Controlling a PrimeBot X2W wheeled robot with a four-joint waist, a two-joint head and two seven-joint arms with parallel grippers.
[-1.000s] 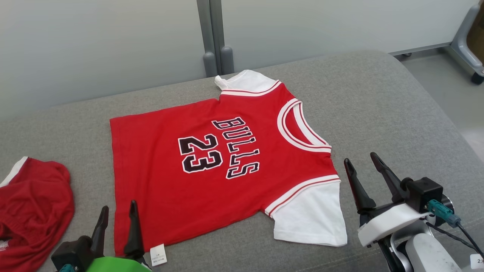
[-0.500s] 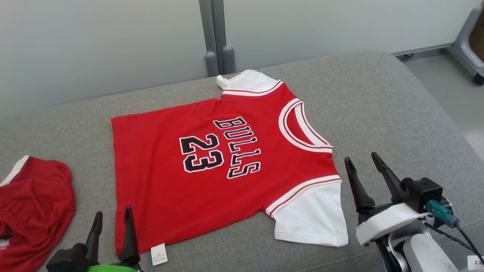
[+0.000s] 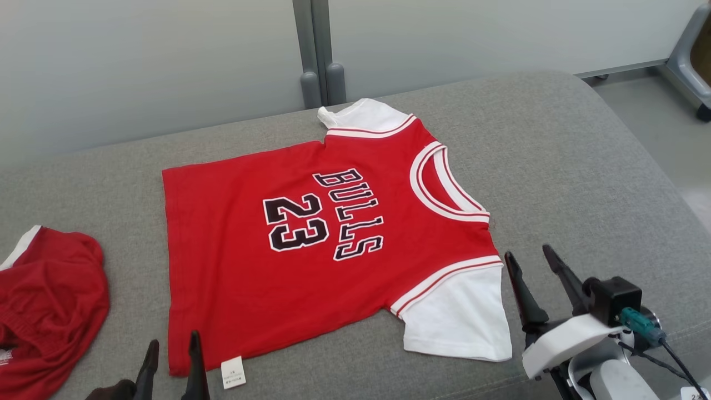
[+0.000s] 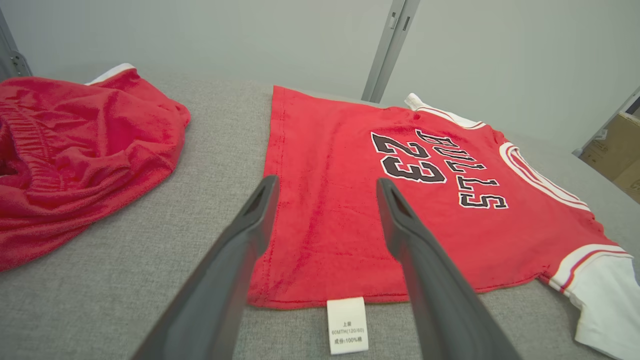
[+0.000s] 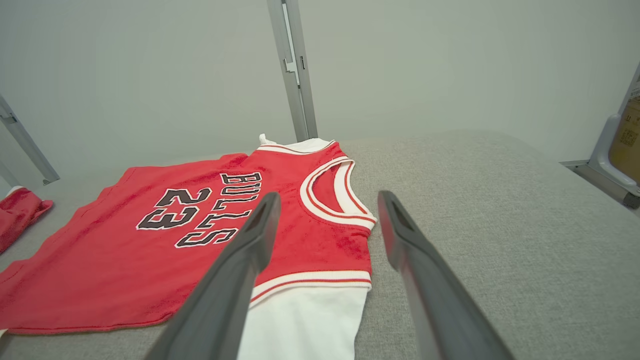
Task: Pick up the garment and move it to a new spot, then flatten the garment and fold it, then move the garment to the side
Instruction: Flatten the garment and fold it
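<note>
Left gripper [image 3: 173, 344], cut off at the head view's bottom edge, fingers spread and empty, by the hem corner of the red jersey [image 3: 311, 250]; right gripper [image 3: 527, 253], likewise spread, beside its white sleeve [image 3: 461, 322]; jersey flat on grey cushion [image 3: 555, 166].

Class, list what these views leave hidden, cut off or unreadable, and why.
- Head view: care label print is too small to read.
- Head view: crumpled red garment is cut off by the left edge.
- Head view: left end effector base is cut off by the bottom edge.
</note>
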